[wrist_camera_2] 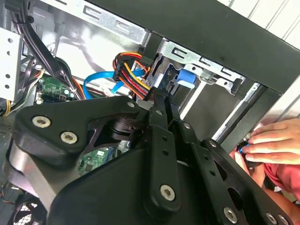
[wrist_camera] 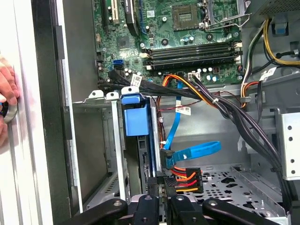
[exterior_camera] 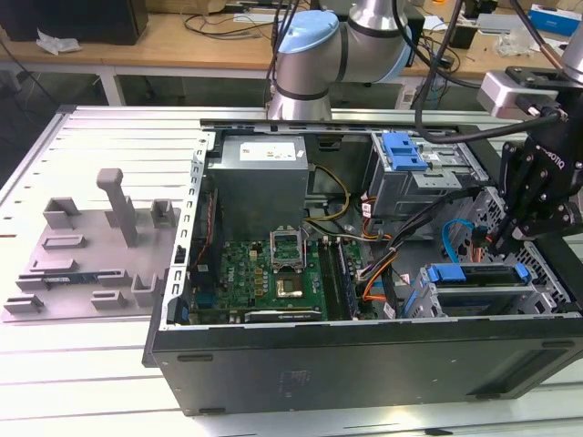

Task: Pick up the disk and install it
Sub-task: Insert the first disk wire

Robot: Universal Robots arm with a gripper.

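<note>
The disk (exterior_camera: 477, 276), silver with a bright blue bracket, sits in the lower drive cage at the case's front corner, on the exterior view's right. In the first wrist view its blue bracket end (wrist_camera: 136, 117) stands between the cage's metal rails. My black gripper (exterior_camera: 500, 242) hangs just above the disk's rear end. In both wrist views its fingers (wrist_camera_2: 160, 104) lie almost together, shut on something thin. Their tips (wrist_camera: 158, 185) are at the disk's edge beside a plug with orange, red and yellow wires (wrist_camera: 183, 178).
A thin blue cable (wrist_camera: 192, 151) curves beside the disk. Black cable bundles (wrist_camera: 225, 110) cross towards the motherboard (exterior_camera: 273, 273). An upper cage carries a small blue latch (exterior_camera: 404, 150). A person's hands hold a small thing beyond the case's outer edge. A grey fixture plate (exterior_camera: 91, 246) lies outside the case.
</note>
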